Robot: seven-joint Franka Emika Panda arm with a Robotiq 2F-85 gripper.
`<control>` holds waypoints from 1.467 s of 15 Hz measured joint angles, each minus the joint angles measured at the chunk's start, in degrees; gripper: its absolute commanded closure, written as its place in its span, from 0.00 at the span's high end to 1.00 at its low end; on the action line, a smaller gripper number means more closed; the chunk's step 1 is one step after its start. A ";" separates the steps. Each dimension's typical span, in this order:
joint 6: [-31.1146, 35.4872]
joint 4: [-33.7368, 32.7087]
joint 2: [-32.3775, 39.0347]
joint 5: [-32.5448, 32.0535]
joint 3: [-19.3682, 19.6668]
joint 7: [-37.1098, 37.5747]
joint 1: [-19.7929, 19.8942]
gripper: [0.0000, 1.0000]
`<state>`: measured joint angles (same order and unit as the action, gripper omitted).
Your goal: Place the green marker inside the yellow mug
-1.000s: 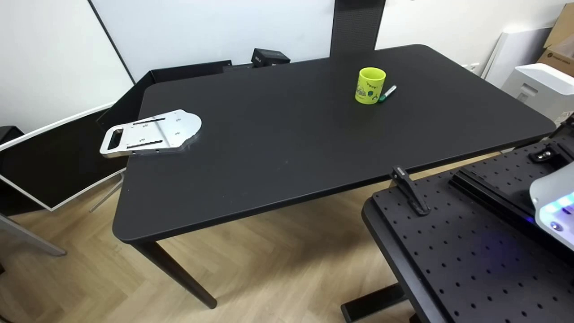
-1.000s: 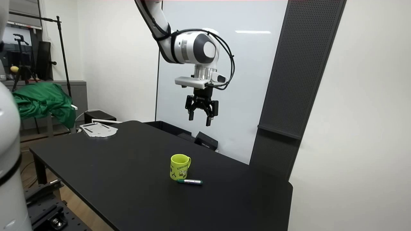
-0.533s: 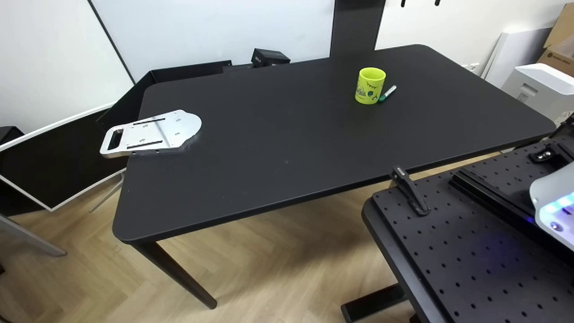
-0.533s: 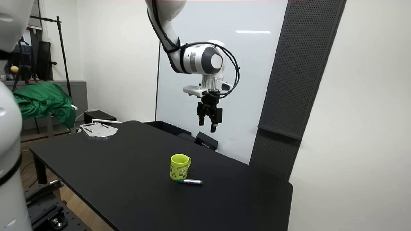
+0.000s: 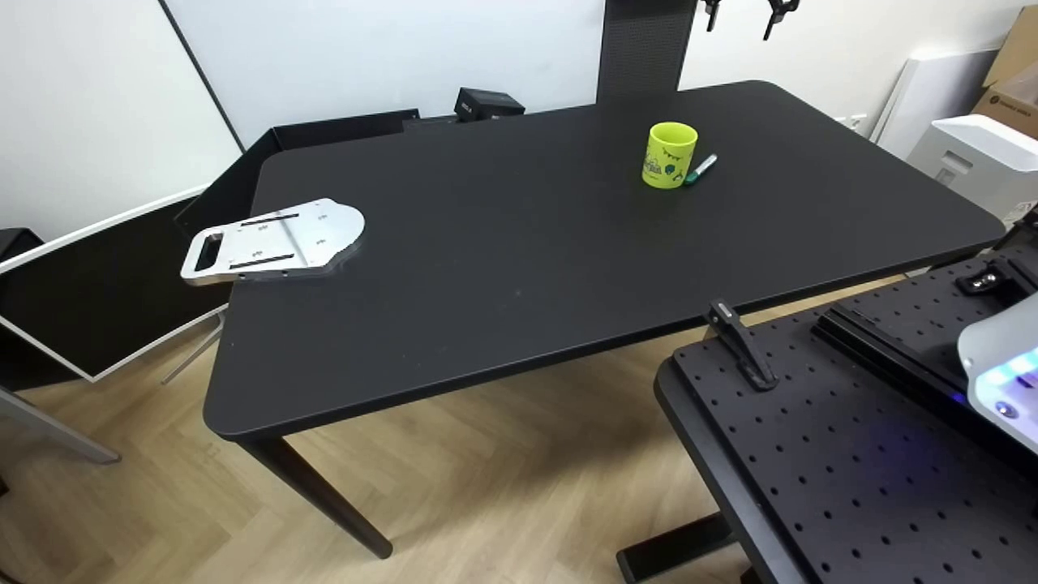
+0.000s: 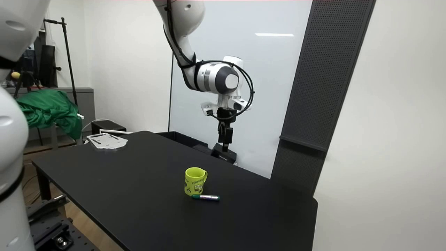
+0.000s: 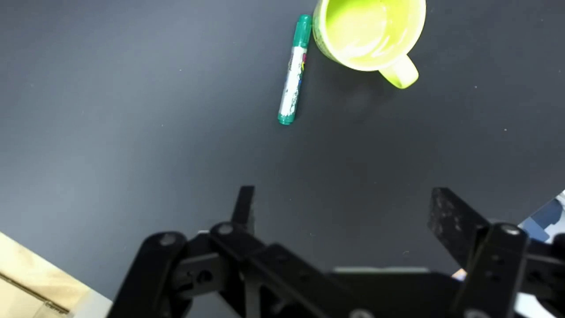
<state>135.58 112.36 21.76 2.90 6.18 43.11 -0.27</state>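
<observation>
The green marker [image 5: 702, 168] lies on the black table close beside the yellow mug [image 5: 667, 158]. Both also show in an exterior view, the marker [image 6: 206, 197] with a green cap and a white body, the mug [image 6: 194, 183] upright with its handle. In the wrist view the marker [image 7: 292, 77] and the mug [image 7: 368, 35] are near the top edge, the mug partly cut off; the visible part of its inside holds nothing. My gripper [image 7: 343, 190] is open and empty, high above the table and apart from both. Its fingertips show at the top of an exterior view [image 5: 739, 34].
A silver metal plate [image 5: 280, 239] lies at the far end of the table [image 5: 503, 292]. A black box [image 6: 223, 153] stands behind the table's back edge. A perforated board with clamps [image 5: 843, 454] lies by the robot base. A whiteboard [image 6: 271, 87] stands behind.
My gripper has come down and turned about its upright axis, with the fingers now showing at the top of an exterior view. The marker and mug have not moved.
</observation>
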 measured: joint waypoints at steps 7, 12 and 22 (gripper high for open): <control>2.07 0.90 0.61 2.10 0.03 3.06 -0.20 1.00; 2.10 0.93 0.61 2.21 0.04 2.94 -0.20 1.00; 5.42 1.08 7.08 2.99 2.04 5.70 -0.17 1.00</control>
<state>141.00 113.44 28.83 5.88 8.21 48.80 -0.44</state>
